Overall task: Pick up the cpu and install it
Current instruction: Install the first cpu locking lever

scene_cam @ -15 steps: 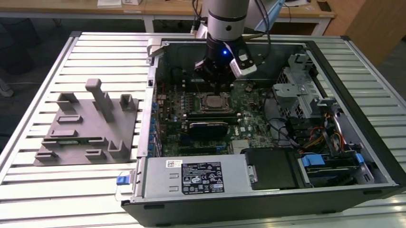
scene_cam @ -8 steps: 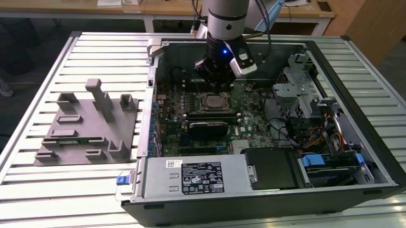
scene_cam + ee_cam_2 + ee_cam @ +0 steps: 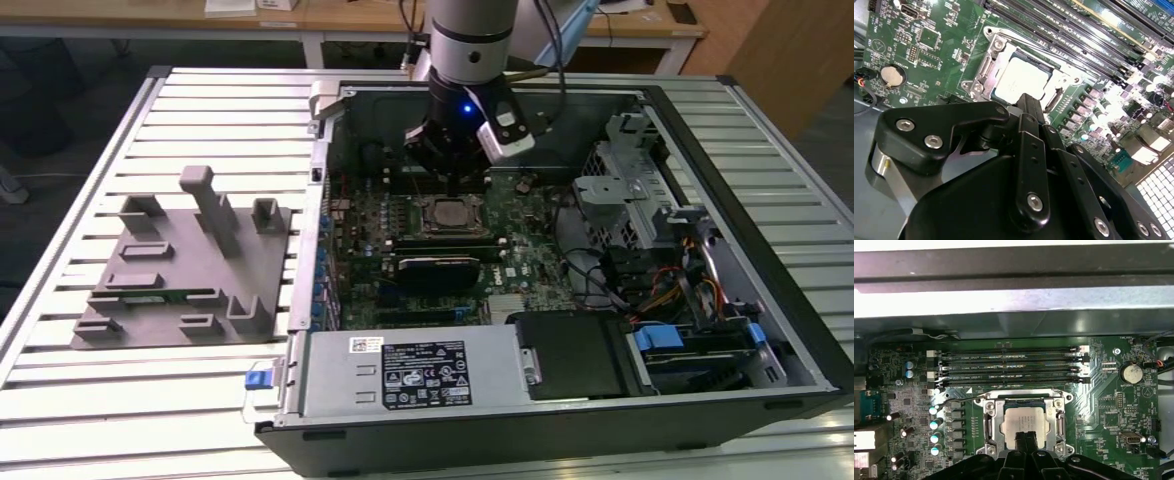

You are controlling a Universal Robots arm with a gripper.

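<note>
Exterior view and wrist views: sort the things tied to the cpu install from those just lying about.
Job in hand: cpu, sitting in its socket; gripper, right over it.
Lying about: grey tray; memory slots; coin battery; power supply.
</note>
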